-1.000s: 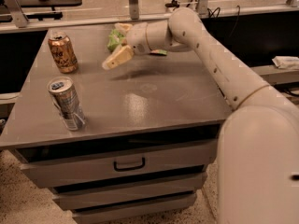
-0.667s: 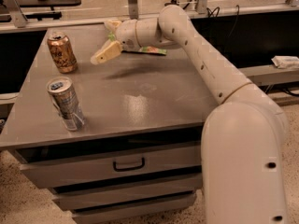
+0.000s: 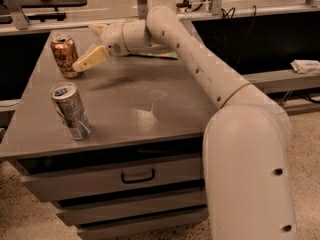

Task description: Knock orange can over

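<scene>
The orange can [image 3: 65,55] stands upright at the back left of the grey table [image 3: 150,114]. It is short and copper-orange with pale mottling and a silver top. My gripper [image 3: 84,47] reaches in from the right, just to the right of the can. It is open and empty. Its lower finger [image 3: 90,59] points down-left, with the tip almost at the can's side. I cannot tell whether it touches the can. The upper finger [image 3: 97,28] sits behind, near the table's back edge.
A taller silver-grey can [image 3: 70,110] stands near the table's front left. A flat green packet [image 3: 157,55] lies at the back, partly under my arm. Drawers [image 3: 135,176] sit below the tabletop. Dark benches stand behind and to the right.
My gripper has swung left across the back of the table, from near the middle to right beside the orange can. Both cans stand where they were.
</scene>
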Motion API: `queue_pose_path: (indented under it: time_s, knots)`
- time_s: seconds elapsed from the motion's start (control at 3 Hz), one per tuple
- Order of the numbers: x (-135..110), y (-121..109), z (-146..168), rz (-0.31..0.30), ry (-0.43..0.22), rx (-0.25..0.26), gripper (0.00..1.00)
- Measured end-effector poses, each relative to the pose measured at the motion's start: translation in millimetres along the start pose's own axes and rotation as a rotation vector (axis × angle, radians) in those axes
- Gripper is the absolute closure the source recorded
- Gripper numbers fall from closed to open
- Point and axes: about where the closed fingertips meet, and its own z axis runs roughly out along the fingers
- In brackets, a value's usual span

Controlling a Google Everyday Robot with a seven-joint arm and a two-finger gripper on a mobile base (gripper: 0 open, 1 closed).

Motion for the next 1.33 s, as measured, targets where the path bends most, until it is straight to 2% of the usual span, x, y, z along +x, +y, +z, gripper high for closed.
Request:
queue_pose_path:
  time_s: [0.33,0.67,1.0,1.33]
  knots:
    - [-2.1,18.2,29.6,0.022,-0.014,-0.048,0.00]
    - [-7.8,31.9,51.0,0.029,-0.041,-0.090,0.15]
    - [-13.1,42.3,64.3,0.041,-0.060,-0.124,0.38]
    - [-10.3,44.7,64.1,0.059,-0.057,-0.120,0.62]
